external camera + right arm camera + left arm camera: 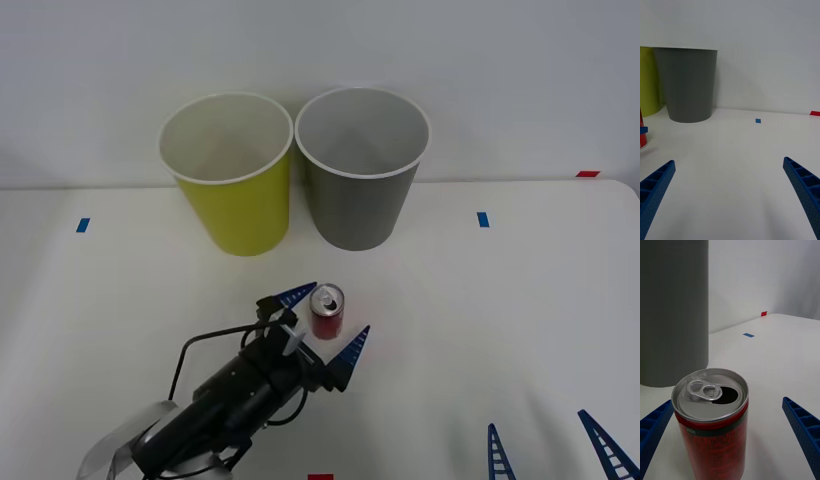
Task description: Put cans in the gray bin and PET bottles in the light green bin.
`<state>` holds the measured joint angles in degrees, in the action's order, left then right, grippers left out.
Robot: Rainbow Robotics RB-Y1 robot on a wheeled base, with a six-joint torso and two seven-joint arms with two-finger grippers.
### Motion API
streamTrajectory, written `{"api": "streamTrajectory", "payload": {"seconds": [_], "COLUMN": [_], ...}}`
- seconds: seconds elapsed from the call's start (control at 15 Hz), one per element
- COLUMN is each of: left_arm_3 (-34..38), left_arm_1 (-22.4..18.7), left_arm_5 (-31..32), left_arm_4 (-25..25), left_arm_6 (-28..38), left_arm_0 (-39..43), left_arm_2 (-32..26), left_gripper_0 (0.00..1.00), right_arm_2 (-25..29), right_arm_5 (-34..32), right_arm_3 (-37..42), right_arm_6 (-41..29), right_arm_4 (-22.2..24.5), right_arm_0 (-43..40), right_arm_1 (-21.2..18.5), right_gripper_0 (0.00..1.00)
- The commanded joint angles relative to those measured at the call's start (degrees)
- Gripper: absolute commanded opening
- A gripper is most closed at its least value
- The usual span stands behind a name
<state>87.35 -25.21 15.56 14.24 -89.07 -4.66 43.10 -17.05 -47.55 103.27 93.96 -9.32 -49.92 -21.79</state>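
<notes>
Straddling the upright can [327, 311] before the gray bin [361, 170], the left gripper [327, 318] stands spread; it should centre, then close squarely mid-body. The right gripper [552, 447] idles, spread.

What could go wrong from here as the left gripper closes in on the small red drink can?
1. The small red drink can stands upright and opened between the open left gripper fingers; an off-centre close could tip it.
2. The dark-gray round bin and the yellow-green round bin stand almost touching, so a sloppy drop could land in the wrong one.
The right gripper waits open, aside.
</notes>
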Motion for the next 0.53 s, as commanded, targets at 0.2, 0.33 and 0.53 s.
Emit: {"api": "streamTrajectory", "payload": {"seconds": [0.2, 0.33, 0.53], "left_arm_3": [-0.07, -0.07, 0.02], "left_arm_1": [1.39, 2.09, 2.44], "left_arm_5": [-1.06, -1.76, -3.26], "left_arm_4": [0.35, 0.43, 0.52], "left_arm_6": [-0.14, -0.14, -0.06], "left_arm_0": [-0.08, -0.35, -1.31], "left_arm_2": [0.06, 0.06, 0.06], "left_gripper_0": [0.96, 0.96, 0.96], "right_arm_2": [0.00, 0.00, 0.00], "right_arm_5": [0.00, 0.00, 0.00], "right_arm_3": [0.00, 0.00, 0.00], "right_arm_6": [0.00, 0.00, 0.00], "right_arm_4": [0.00, 0.00, 0.00], "right_arm_0": [0.00, 0.00, 0.00], "right_arm_1": [0.00, 0.00, 0.00], "right_gripper_0": [1.00, 1.00, 1.00]}}
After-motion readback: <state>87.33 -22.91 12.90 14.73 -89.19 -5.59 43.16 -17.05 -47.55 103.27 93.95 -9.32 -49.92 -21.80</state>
